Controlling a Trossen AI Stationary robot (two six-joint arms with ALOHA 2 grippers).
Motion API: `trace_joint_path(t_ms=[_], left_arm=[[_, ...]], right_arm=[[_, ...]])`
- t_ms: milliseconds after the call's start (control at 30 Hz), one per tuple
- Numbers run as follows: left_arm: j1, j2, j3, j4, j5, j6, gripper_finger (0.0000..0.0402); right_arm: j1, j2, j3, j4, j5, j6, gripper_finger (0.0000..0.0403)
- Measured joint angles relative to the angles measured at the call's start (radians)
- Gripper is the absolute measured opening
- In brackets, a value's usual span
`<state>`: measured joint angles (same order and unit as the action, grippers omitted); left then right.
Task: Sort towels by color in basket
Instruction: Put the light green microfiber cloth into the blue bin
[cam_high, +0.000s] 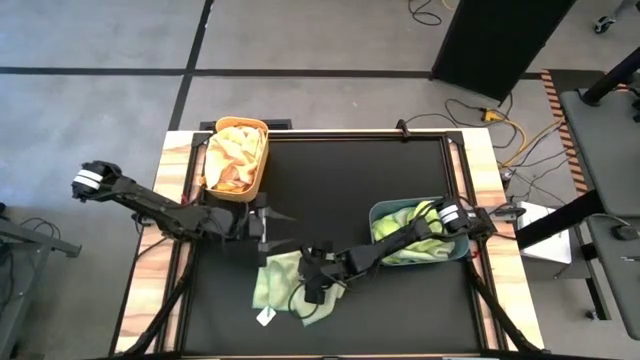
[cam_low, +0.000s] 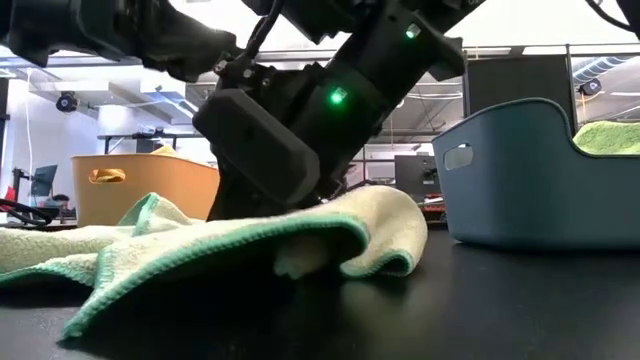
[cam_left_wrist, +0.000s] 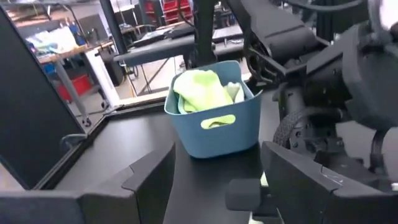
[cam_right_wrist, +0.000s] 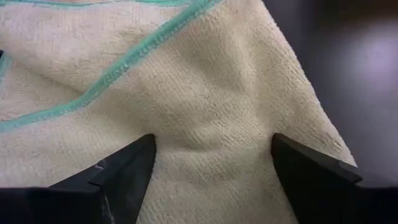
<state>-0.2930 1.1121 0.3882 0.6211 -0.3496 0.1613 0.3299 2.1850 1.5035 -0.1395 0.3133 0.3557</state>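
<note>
A pale green towel (cam_high: 285, 285) with a darker green hem lies crumpled on the black table near its front edge, a white tag (cam_high: 266, 317) at its near corner. My right gripper (cam_high: 313, 285) is down on it, open, with the cloth spanning the gap between its fingers (cam_right_wrist: 211, 149). In the low view the towel's raised fold (cam_low: 300, 240) hides the fingertips. My left gripper (cam_high: 268, 225) hovers open above the table beside the yellow basket (cam_high: 237, 158), with nothing between its fingers (cam_left_wrist: 214, 168). The yellow basket holds orange and peach towels. The blue basket (cam_high: 415, 232) holds green towels. My right gripper has both open fingertips (cam_right_wrist: 140, 152) set on the towel's top layer, in its plain middle area (cam_right_wrist: 205, 134) away from the green hem. The fingers slant down from the table's right. The cloth creases slightly between the tips, and the towel lies on the table.
The yellow basket stands at the table's far left, the blue basket (cam_left_wrist: 214, 121) at the right edge. My right arm reaches across the table from the blue basket's side. Bare black table lies between the two baskets at the back.
</note>
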Motion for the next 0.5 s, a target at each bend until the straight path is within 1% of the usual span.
trace_joint_path(t_ms=[133,233,367,433,500], left_arm=[[-0.001,0.023,0.015,0.011,0.0,0.054,0.0223],[0.0,0.022,0.032,0.004,-0.001,0.124,0.0223],[0.0,0.002,0.054,-0.055,-0.008,0.197,0.0223],[0.0,-0.015,0.071,-0.118,-0.008,0.194,0.0223],[0.0,-0.035,0.082,-0.207,-0.008,0.158,0.0223]], right_arm=[[-0.004,0.014,0.006,-0.04,-0.014,0.009,0.0273],[-0.003,0.007,0.005,-0.065,-0.02,-0.03,0.0226],[-0.001,-0.018,0.002,-0.102,-0.025,-0.06,0.0143],[-0.001,-0.052,-0.002,-0.159,-0.023,-0.079,0.0094],[0.004,-0.099,-0.008,-0.223,0.008,-0.085,0.0046]])
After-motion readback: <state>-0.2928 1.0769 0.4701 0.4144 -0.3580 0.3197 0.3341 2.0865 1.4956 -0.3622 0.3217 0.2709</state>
